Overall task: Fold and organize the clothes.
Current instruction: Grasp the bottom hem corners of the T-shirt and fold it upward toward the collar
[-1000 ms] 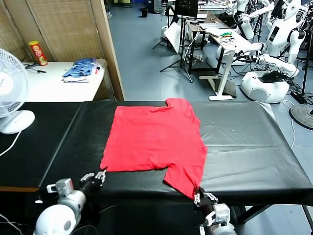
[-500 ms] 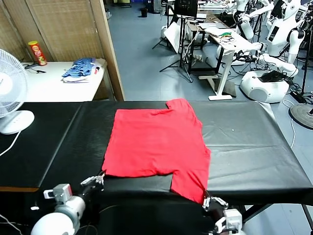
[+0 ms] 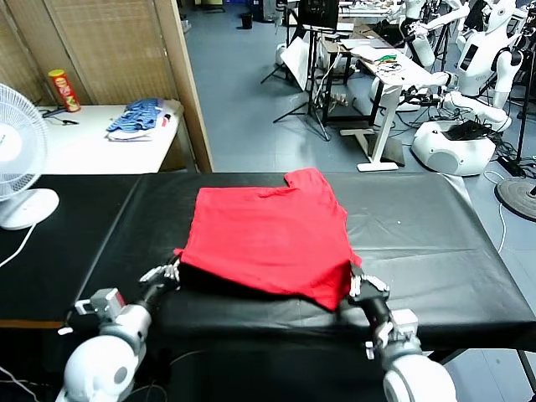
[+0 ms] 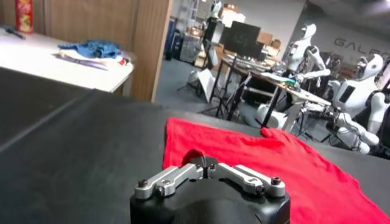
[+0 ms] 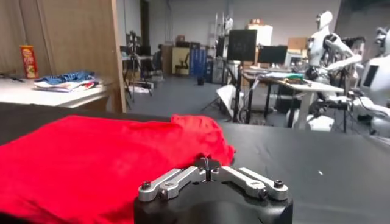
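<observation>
Between the left gripper (image 3: 172, 273) and right gripper (image 3: 358, 286), each apparently pinched on a near corner, the T-shirt (image 3: 268, 234) hangs lifted; carry both forward evenly, keeping the hem taut.

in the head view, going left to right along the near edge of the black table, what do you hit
bare black table → left gripper, shut on the near left corner of the red T-shirt → the lifted near hem of the shirt → right gripper, shut on its near right corner → bare black table

one red T-shirt (image 3: 268, 239), two claws, one fan (image 3: 18, 159), one chip can (image 3: 64, 90)
</observation>
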